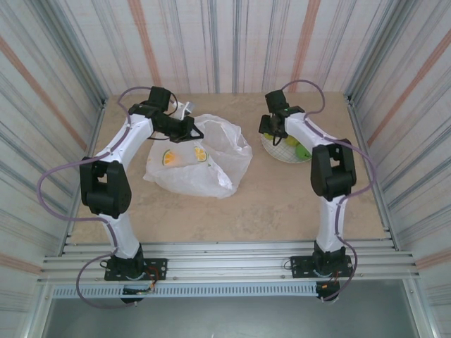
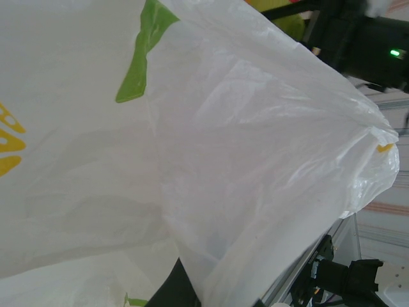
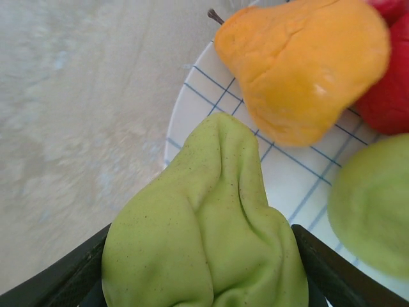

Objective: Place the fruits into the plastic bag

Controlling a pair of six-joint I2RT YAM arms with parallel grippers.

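The plastic bag [image 1: 211,165] lies crumpled at mid-table, white with lemon-slice prints. My left gripper [image 1: 189,129] is shut on its upper edge, and the film [image 2: 243,160] drapes over a dark finger [image 2: 169,291] in the left wrist view. My right gripper [image 1: 275,134] is down at the plate [image 1: 282,156], where the fruits lie. In the right wrist view it is shut on a green pear-shaped fruit [image 3: 204,236], which is creased and squeezed between both fingers [image 3: 70,275]. An orange pear [image 3: 300,64], a red fruit [image 3: 386,96] and another green fruit [image 3: 374,204] lie on the plate [image 3: 300,173].
Striped walls enclose the tan table on three sides. The plate stands at the back right, about a hand's width from the bag's right edge. A metal rail [image 1: 225,257] runs along the near edge by the arm bases.
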